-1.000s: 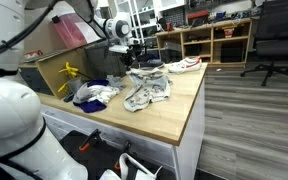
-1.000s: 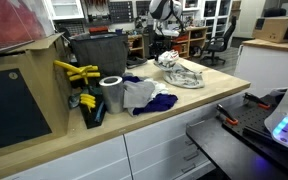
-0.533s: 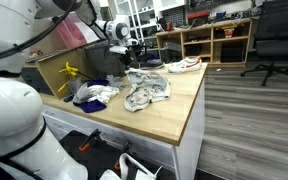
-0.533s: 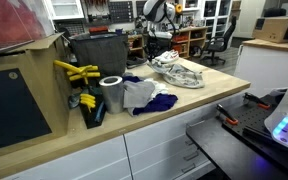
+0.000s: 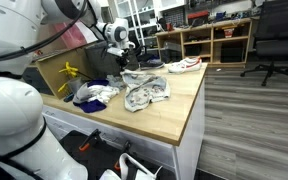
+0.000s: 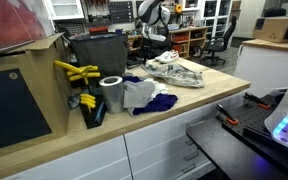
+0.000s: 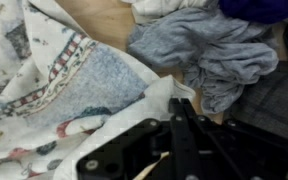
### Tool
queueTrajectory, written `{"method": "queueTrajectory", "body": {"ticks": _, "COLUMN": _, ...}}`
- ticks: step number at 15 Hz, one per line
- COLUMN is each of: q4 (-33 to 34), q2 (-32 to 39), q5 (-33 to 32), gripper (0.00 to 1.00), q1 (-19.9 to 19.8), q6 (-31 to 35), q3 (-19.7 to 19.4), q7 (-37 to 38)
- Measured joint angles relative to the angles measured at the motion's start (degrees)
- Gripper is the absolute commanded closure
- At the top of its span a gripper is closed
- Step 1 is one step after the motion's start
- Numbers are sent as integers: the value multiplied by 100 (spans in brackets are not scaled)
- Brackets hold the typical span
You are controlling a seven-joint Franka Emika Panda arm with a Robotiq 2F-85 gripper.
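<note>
Beneath the gripper (image 5: 124,55) a light wooden worktop (image 5: 179,115) rests on white cabinets (image 6: 159,150). Past the gripper, across the grey plank floor (image 5: 249,120), stands a low open wooden shelf unit (image 5: 219,40), with a black office chair (image 5: 274,40) beside it. Even indoor light fills the room.

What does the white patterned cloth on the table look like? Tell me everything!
The patterned cloth is soft, crumpled fabric, white with grey-blue patches and checked red-and-dark trim. It lies spread in wrinkles on the wooden table, with one edge raised toward the gripper, which appears to pinch it. In the wrist view its edge lies against a grey garment.
</note>
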Motion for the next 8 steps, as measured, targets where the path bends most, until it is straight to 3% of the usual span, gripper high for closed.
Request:
{"method": "queueTrajectory", "body": {"ticks": 4, "q4": 242, "q2": 152, "q5": 627, "gripper": 98, "q1": -130, "q6": -497, "q3": 205, "q7": -23}}
{"method": "queueTrajectory", "body": {"ticks": 5, "q4": 307, "q2": 184, "q5": 777, "gripper": 71, "q1": -175, "q6": -632, "q3": 248, "q7": -26}}
{"method": "queueTrajectory", "body": {"ticks": 6, "q4": 374, "q2": 213, "q5": 892, "gripper": 71, "q1": -226, "q6": -756, "q3": 279, "q7": -29}}
{"method": "queueTrajectory", "body": {"ticks": 8, "q4": 478, "q2": 245, "q5": 1009, "gripper": 57, "q1": -301, "q6": -942, "q3": 291, "q7": -49}}
